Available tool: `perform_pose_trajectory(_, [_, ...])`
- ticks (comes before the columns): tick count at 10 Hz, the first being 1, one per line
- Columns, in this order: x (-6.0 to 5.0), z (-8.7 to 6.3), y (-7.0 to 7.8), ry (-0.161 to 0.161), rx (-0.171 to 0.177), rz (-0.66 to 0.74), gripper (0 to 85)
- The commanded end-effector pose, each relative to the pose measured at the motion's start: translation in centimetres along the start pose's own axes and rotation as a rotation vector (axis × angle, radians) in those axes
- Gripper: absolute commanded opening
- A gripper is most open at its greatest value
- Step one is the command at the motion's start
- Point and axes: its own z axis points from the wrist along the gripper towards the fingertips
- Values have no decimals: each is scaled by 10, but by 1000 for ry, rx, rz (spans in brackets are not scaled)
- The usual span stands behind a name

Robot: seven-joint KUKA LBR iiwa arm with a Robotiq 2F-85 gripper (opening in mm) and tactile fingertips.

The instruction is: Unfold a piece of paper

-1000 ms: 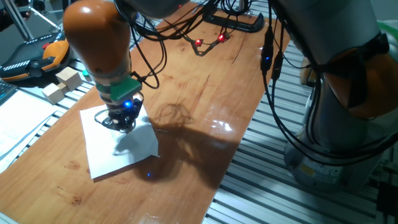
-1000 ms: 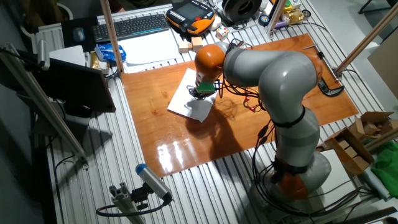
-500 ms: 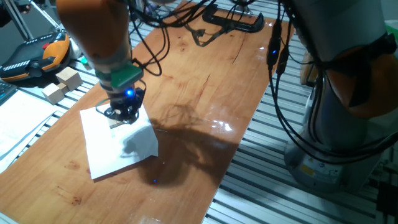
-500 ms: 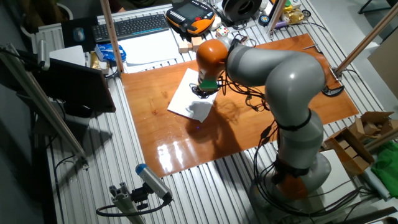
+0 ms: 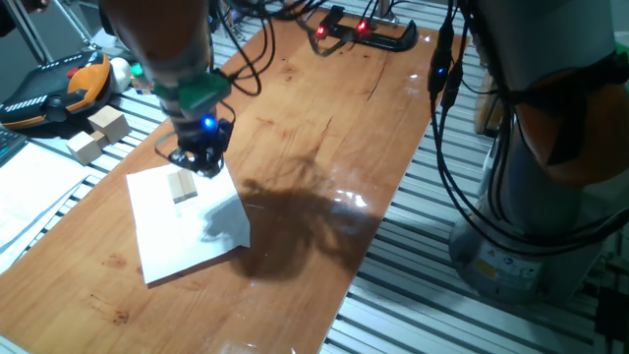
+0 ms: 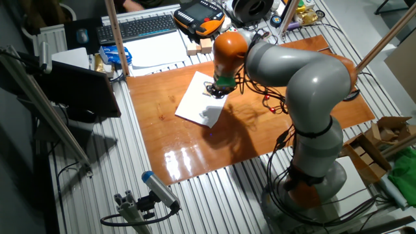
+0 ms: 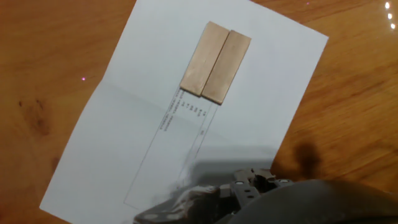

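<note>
While we cannot tell the gripper's finger spread, the piece of paper lies flat well below its fingertips.

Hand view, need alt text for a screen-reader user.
A white piece of paper lies flat and open on the wooden table, a faint crease across it and a small printed table near its middle. Two wooden blocks lie side by side on its upper part. The tool appears dimly at the bottom edge.

Even overhead light; glare patches shine on the wooden table. The arm's dark shadow falls beside the piece of paper. Hand view is sharp.
</note>
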Motion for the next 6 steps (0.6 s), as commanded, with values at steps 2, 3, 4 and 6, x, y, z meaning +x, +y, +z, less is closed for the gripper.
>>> perform_pose_trajectory(2, [-9, -9, -11, -8, 6, -3, 20])
perform_pose_trajectory(3, [-13, -14, -18, -8, 6, -9, 20])
perform_pose_trajectory(4, [-16, -18, -23, -7, 5, -12, 20])
perform_pose_trajectory(6, [-18, -22, -28, -4, 8, -12, 20])
